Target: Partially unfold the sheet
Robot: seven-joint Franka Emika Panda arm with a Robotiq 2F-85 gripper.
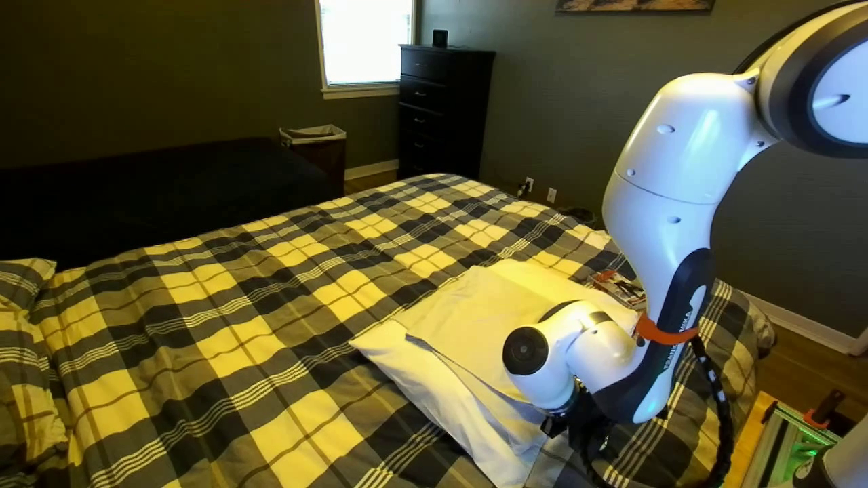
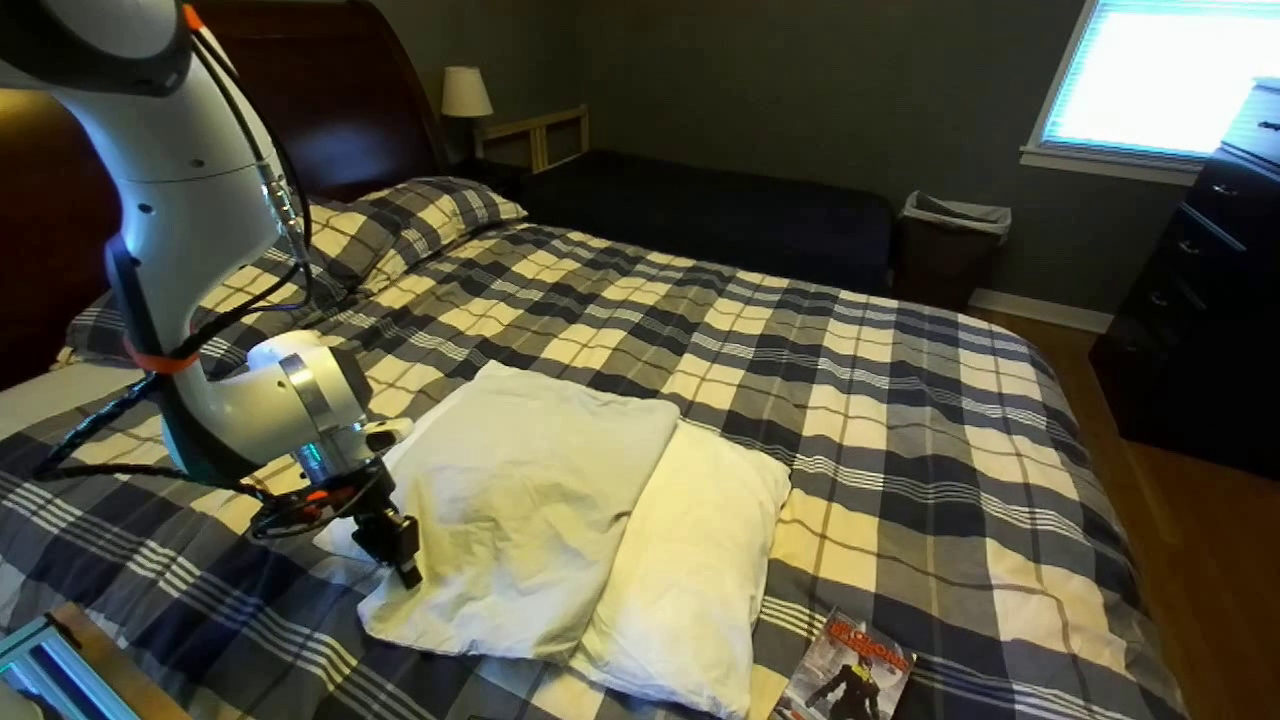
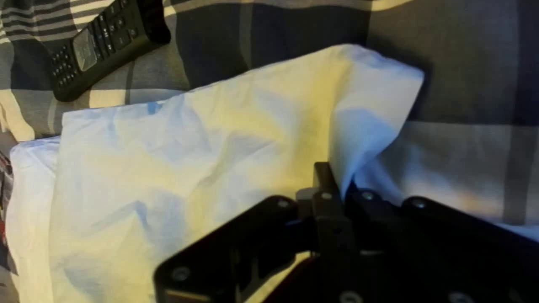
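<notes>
While the sheet (image 2: 530,490) lies layered on the plaid bedspread (image 2: 900,400), the claw (image 3: 340,185) has its jaws nearly together, pinching a raised fold of the sheet near one edge. Black handset (image 3: 111,42) rests on the bedspread just beside it.

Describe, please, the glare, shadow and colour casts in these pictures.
In both exterior views, the window glares white, the far bed is nearly black; in the wrist view, the sheet shows yellow and bluish patches, with dark shadow beside its corner.
</notes>
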